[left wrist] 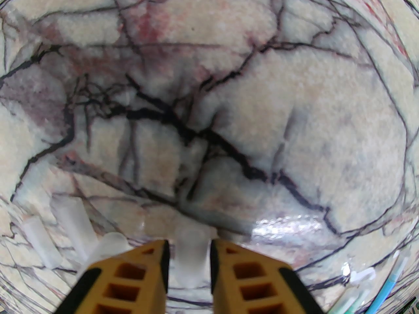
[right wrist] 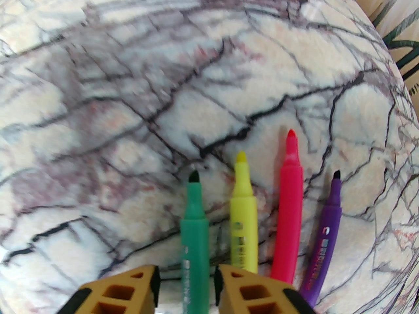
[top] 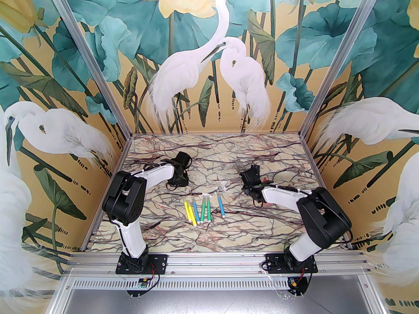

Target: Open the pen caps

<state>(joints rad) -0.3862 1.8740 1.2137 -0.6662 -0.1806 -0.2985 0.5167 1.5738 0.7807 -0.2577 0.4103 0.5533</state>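
Note:
In the left wrist view a clear pen cap (left wrist: 192,257) lies between my left gripper's (left wrist: 190,245) yellow fingers, with a slim gap on its left side. Three more loose pen caps (left wrist: 73,227) lie just to the left. My right gripper (right wrist: 186,271) stands open astride a green pen (right wrist: 194,227), its fingers clear of the barrel. Beside it lie uncapped yellow (right wrist: 243,214), pink (right wrist: 289,208) and purple (right wrist: 322,240) pens. From above, the left gripper (top: 178,180) and right gripper (top: 250,183) both point down at the table.
A row of yellow, blue and green pens (top: 198,210) lies mid-table between the arms, clear caps on their far tips, with one blue pen (top: 221,205) set apart to the right. Marble-patterned table (top: 163,234); painted walls enclose three sides.

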